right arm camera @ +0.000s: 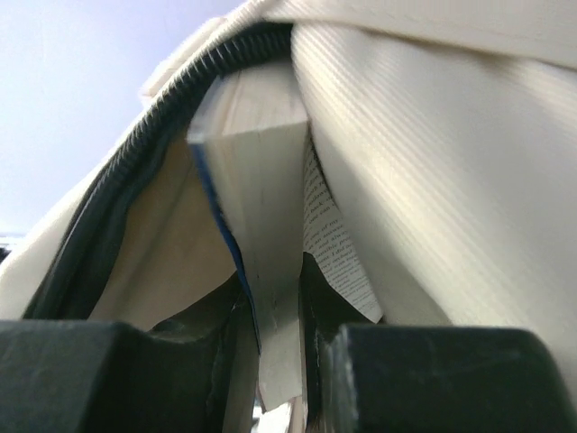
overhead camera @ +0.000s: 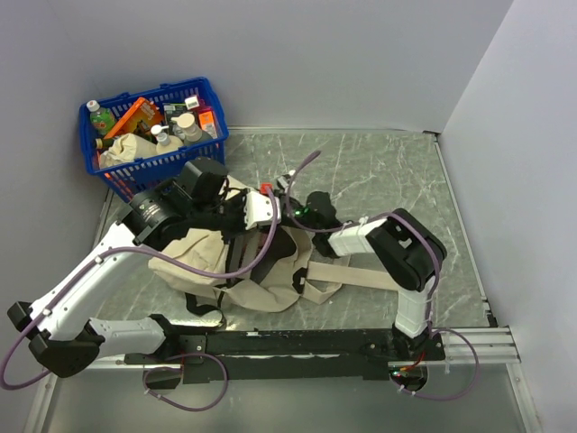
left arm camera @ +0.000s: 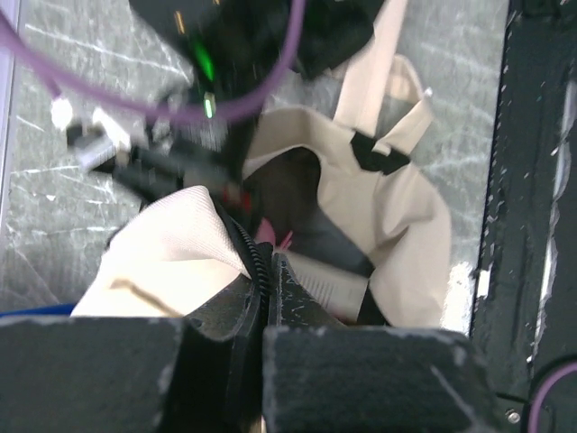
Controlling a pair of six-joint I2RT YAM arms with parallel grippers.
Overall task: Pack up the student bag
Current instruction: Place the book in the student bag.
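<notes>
A cream backpack [overhead camera: 243,266] lies left of centre, towards the table's [overhead camera: 406,180] near edge. The left gripper [left arm camera: 266,271] is clamped on its zipper rim [left arm camera: 255,257]. The right gripper [right arm camera: 275,307] pinches a book [right arm camera: 266,207] entering the opening. Packing looks underway, not finished.

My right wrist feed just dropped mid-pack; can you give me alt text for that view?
The right gripper clamps a blue-covered book by its page edge between its fingers, the book's far end inside the cream student bag. A dark zipper arches over it; its printed face shows at the right.
</notes>
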